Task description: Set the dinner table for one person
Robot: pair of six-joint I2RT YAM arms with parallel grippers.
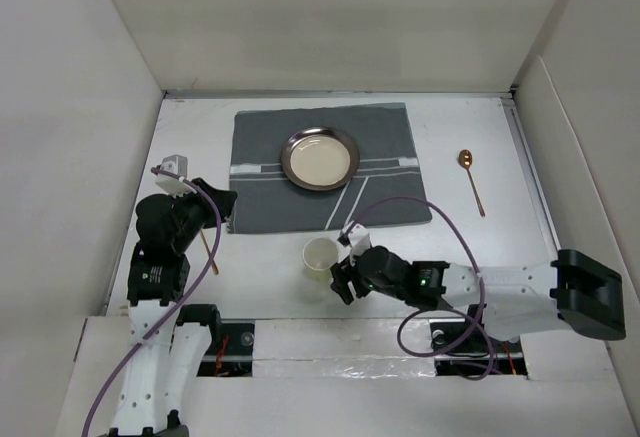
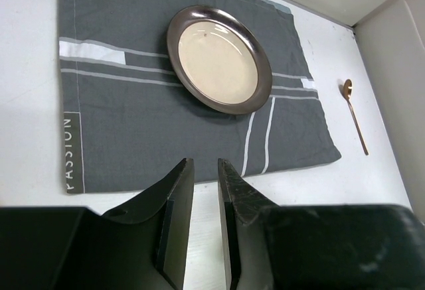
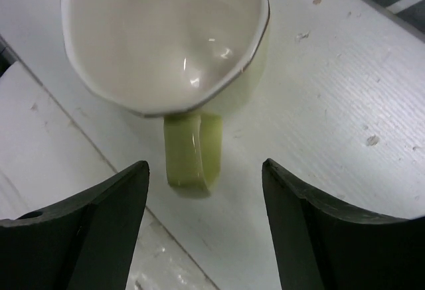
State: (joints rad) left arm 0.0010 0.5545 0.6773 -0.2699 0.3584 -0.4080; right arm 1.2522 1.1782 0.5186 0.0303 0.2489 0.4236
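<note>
While glossy pale-green mug sits upright, right gripper gapes.

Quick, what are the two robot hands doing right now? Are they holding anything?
Left gripper: nearly shut, holding nothing visible.
Right gripper: open, empty, either side of the handle of the pale green ceramic mug.

Left gripper nearly closed, a thin gap between fingers, angled far-right; right gripper spread wide, reaching left.

Glossy mug — perhaps ceramic; cloth placemat.
</note>
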